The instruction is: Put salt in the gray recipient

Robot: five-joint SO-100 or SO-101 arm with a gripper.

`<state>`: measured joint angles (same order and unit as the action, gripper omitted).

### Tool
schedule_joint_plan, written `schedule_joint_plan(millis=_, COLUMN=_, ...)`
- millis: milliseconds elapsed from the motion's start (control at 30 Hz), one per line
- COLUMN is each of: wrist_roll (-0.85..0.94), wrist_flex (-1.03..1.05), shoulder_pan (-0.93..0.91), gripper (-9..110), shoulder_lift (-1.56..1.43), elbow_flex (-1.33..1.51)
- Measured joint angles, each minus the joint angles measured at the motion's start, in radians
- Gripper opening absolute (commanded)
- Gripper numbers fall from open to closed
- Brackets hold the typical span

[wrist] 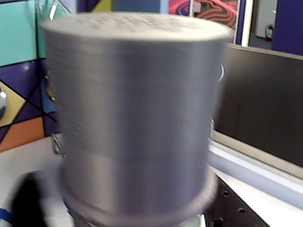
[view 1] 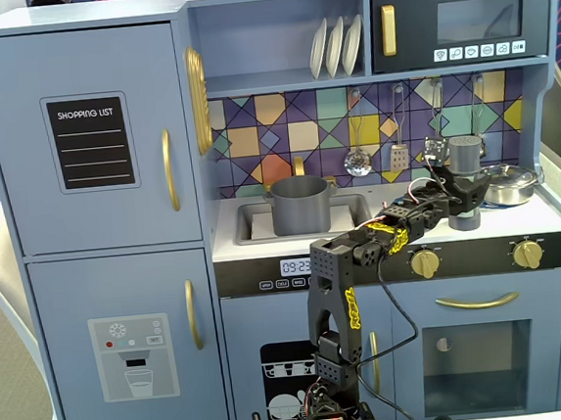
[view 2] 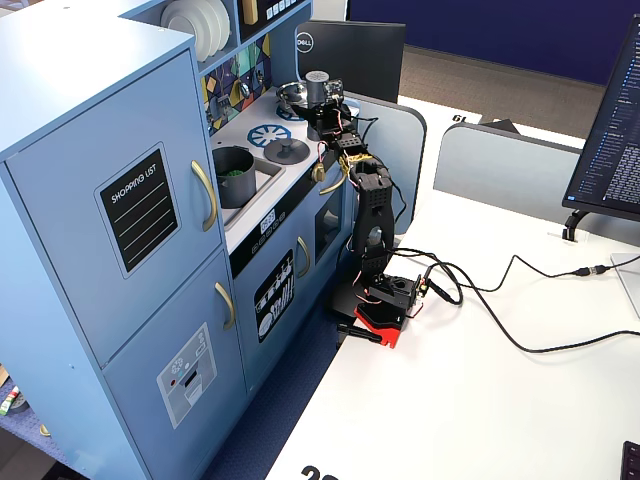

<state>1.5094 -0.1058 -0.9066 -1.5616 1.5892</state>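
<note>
Filling the wrist view, the salt (wrist: 137,123) is blurred gray. The claw (view 1: 464,192) grips it upright at right of a fixed view, above the worktop (view 1: 556,217), so it can travel to the gray pot (view 1: 301,205) in the sink at center.

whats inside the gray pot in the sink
In a fixed view, something green shows inside the pot. In the front fixed view its wall hides the inside. The salt is away at the pincer.
</note>
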Motion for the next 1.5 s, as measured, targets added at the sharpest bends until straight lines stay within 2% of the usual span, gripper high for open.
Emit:
schedule_joint_plan(millis=167, wrist_roll=-0.014, wrist_flex=0.002, shoulder_pan=0.021, gripper=0, shoulder_lift=-0.009, elbow_flex=-0.014)
schedule_joint_plan(millis=367, wrist_roll=-0.199, wrist_flex=0.112, shoulder_pan=0.029, gripper=0, shoulder_lift=-0.219, elbow_flex=0.054)
schedule_joint_plan(millis=500, wrist_roll=-0.469, wrist_flex=0.209, shoulder_pan=0.124, gripper=0, shoulder_lift=-0.428, elbow_flex=0.095)
schedule_joint_plan(millis=733, wrist_roll=-1.063, wrist_flex=0.405, shoulder_pan=0.431, gripper=0, shoulder_lift=-0.669, elbow_flex=0.107)
schedule_joint_plan(millis=967, wrist_roll=-1.749, wrist_flex=0.620, shoulder_pan=0.703, gripper=0, shoulder_lift=-0.696, elbow_flex=0.083)
schedule_joint_plan(millis=1133, wrist_roll=-2.177, wrist_flex=0.663, shoulder_pan=0.827, gripper=0, shoulder_lift=-0.634, elbow_flex=0.018)
schedule_joint_plan(millis=1300, wrist_roll=-2.411, wrist_flex=0.572, shoulder_pan=0.914, gripper=0, shoulder_lift=-0.555, elbow_flex=-0.041)
schedule_joint_plan(millis=1500, wrist_roll=-2.545, wrist_flex=0.442, shoulder_pan=0.971, gripper=0, shoulder_lift=-0.492, elbow_flex=-0.098)
